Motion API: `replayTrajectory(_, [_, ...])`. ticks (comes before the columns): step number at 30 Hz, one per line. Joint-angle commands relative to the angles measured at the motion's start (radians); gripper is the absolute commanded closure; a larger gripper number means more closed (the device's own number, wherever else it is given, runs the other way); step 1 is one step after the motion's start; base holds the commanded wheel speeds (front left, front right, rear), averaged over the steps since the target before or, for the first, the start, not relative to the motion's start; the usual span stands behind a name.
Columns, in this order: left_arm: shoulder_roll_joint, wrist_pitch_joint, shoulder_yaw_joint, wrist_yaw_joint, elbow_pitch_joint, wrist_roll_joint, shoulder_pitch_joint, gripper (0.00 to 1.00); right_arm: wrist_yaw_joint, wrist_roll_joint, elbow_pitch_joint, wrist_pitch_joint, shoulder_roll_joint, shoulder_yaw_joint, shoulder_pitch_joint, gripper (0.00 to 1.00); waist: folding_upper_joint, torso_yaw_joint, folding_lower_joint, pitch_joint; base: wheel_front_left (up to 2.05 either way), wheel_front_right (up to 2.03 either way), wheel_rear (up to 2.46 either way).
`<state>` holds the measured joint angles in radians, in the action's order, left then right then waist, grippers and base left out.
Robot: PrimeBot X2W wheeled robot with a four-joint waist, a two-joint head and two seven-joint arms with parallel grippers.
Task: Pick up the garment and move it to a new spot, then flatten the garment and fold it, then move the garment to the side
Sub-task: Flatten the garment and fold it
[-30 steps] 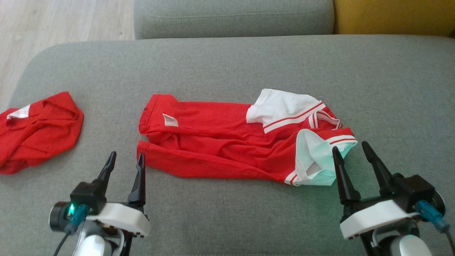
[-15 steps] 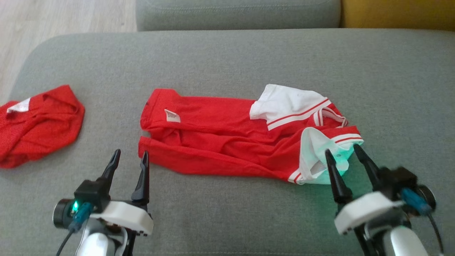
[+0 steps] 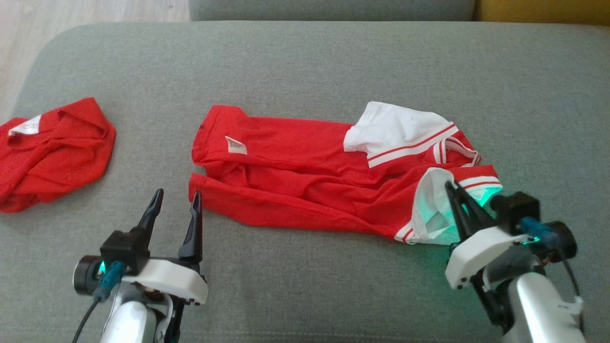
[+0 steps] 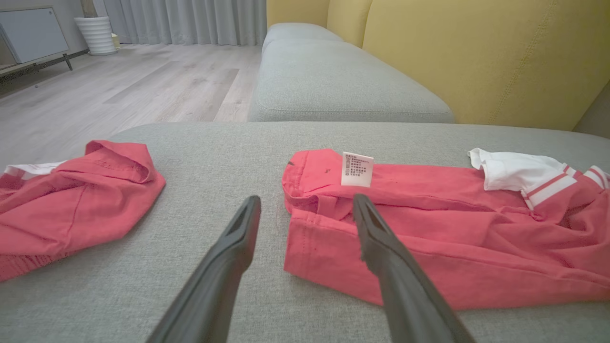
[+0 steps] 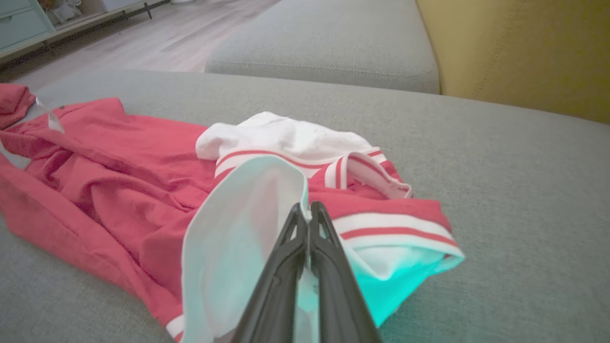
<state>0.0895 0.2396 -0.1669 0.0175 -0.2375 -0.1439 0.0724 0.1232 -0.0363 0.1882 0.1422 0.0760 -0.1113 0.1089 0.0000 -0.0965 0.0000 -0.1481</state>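
Note:
The garment (image 3: 295,171) is a red shirt with white, red-striped sleeves, lying crumpled and stretched left to right on the grey sofa cushion (image 3: 305,62). My right gripper (image 3: 453,186) is shut on the edge of its near white sleeve (image 5: 248,214); in the right wrist view the gripper (image 5: 309,209) pinches that hem between its fingers. My left gripper (image 3: 177,193) stands open just short of the shirt's near left corner. In the left wrist view this gripper (image 4: 306,200) straddles that corner of the garment (image 4: 429,238), one finger over the cloth, the other over bare cushion.
A second red garment (image 3: 52,152) lies bunched at the cushion's left edge. Wooden floor (image 3: 28,28) lies beyond the rounded left corner. Another grey cushion (image 4: 333,81) and a yellow backrest (image 4: 476,57) stand behind.
My right gripper has moved forward onto the near white sleeve and shut on its edge. The head camera has tilted down, shifting the picture. The left gripper has stayed open.

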Motion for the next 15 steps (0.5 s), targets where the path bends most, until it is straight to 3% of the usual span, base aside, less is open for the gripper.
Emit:
replayTrajectory(1, [0.012,0.014,0.033,-0.003,0.023,-0.008,0.054,0.00,0.008,-0.016,-0.058,-0.010,-0.005,-0.003,0.018,1.00,0.0000,0.007,0.0000,-0.006,0.00,0.00,0.00])
replayTrajectory(12, [0.017,0.019,0.034,-0.006,0.021,-0.013,0.064,0.00,0.008,-0.135,-0.221,-0.003,-0.025,0.120,-0.199,1.00,0.0000,0.033,0.0000,-0.016,0.00,0.00,0.00])
replayTrajectory(13, [0.018,0.019,0.034,-0.006,0.021,-0.013,0.064,0.00,0.008,-0.155,-0.224,-0.003,-0.025,0.129,-0.218,0.64,0.0000,0.036,0.0000,-0.017,0.00,0.00,0.00])
replayTrajectory(14, [0.018,0.020,0.033,-0.006,0.021,-0.014,0.065,0.00,0.008,-0.167,-0.222,-0.001,-0.025,0.138,-0.234,0.05,0.0000,0.039,0.0000,-0.018,0.00,0.00,0.00])
replayTrajectory(15, [0.019,0.020,0.033,-0.005,0.020,-0.015,0.065,0.00,0.008,-0.178,-0.219,0.000,-0.025,0.145,-0.245,0.00,0.0000,0.041,0.0000,-0.019,0.00,0.00,0.00])
